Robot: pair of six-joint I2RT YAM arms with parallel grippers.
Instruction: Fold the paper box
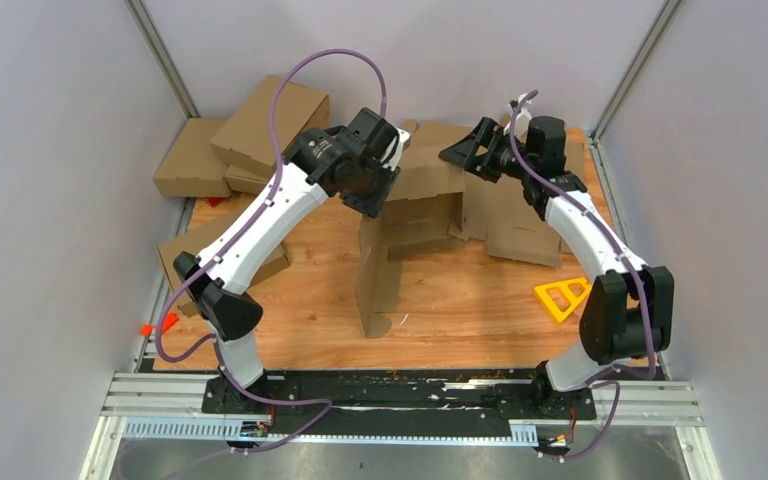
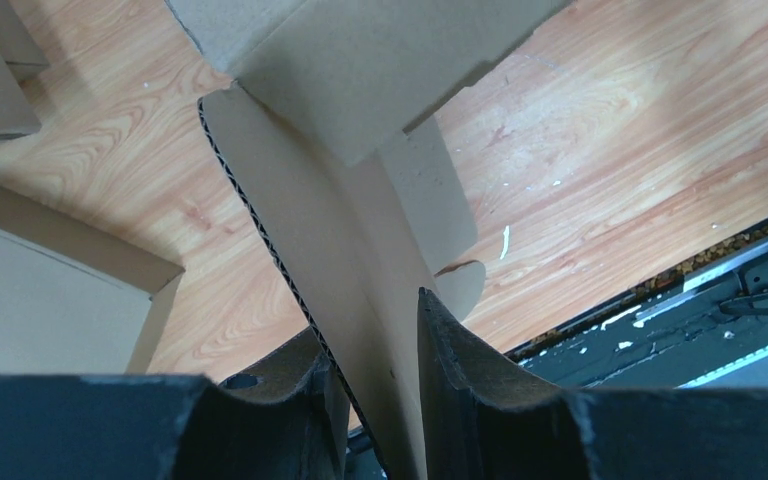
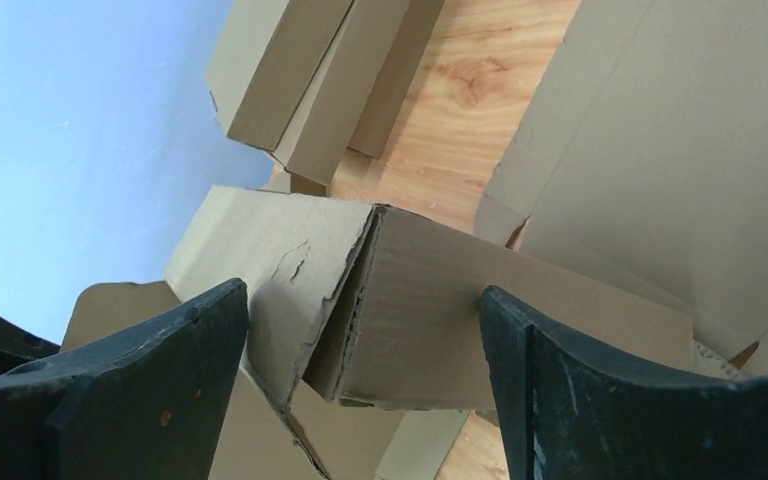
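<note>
Paper box (image 1: 425,190) half-formed, mid-counter (image 1: 300,300) toward the back, one panel standing on edge. Left tool (image 2: 375,400) clamps that panel. Right tool (image 3: 360,340) gapes wide, straddling a folded corner, gripping nothing. Spare boxes (image 1: 250,130) crowd back-left; yellow triangular piece (image 1: 563,297) lies front-right.

No text readable on the paper box (image 1: 379,268), none elsewhere either

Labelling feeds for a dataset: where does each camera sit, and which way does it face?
Top external: above and behind the bases, looking down at the table; both arms show.
Left wrist: looks past the left gripper, shut on the box, down to the table.
Right wrist: looks through the open right gripper at the box's folded wall.
Shared: all three show the box.
</note>
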